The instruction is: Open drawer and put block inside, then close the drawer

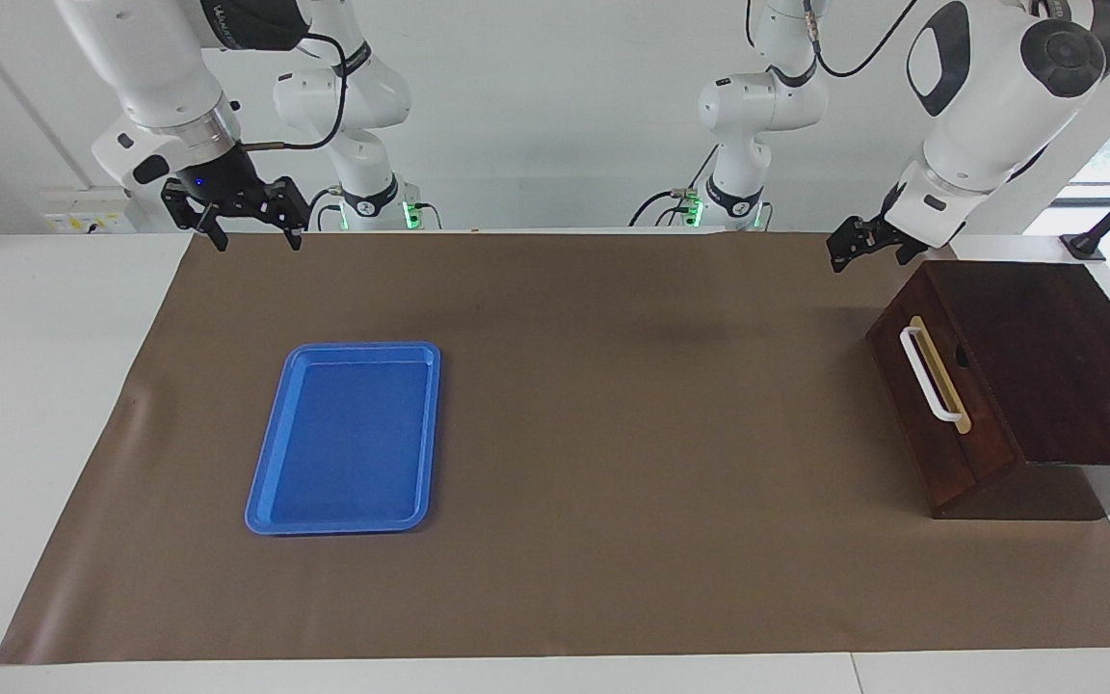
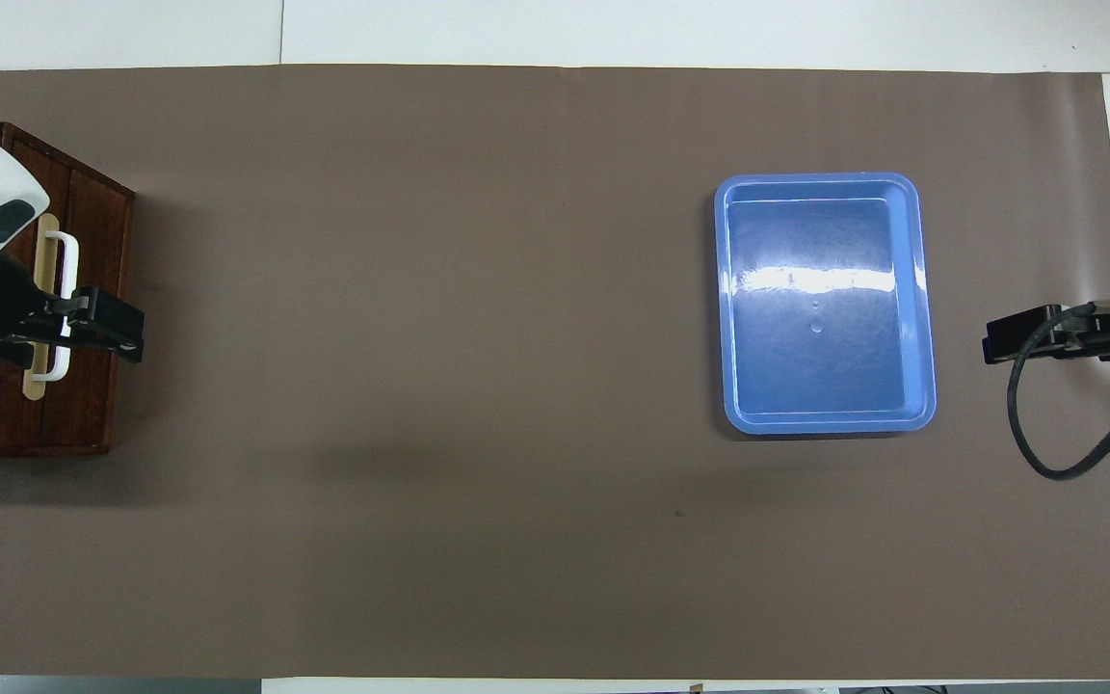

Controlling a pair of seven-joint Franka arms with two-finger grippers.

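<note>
The drawer (image 1: 940, 414) sits shut in its dark wooden box (image 1: 1056, 357) at the left arm's end of the table (image 1: 613, 434). Its front faces the table's middle and carries a white bar handle (image 1: 929, 374) on a tan strip. Judged from its build, the drawer is rigid and fairly heavy; the bar handle is the only practical grasp point, taken across its middle and pulled straight out. The block is not visible in either view.

The left tool (image 1: 861, 246) hangs in the air just beside the box's top edge, above the handle; in the overhead view it overlaps the handle. It touches nothing, and its fingers are parted wide. The right tool (image 1: 247, 220) waits at the right arm's end, raised, fingers spread wide and empty. A flat blue plastic tray (image 1: 271, 463) lies empty toward that end
</note>
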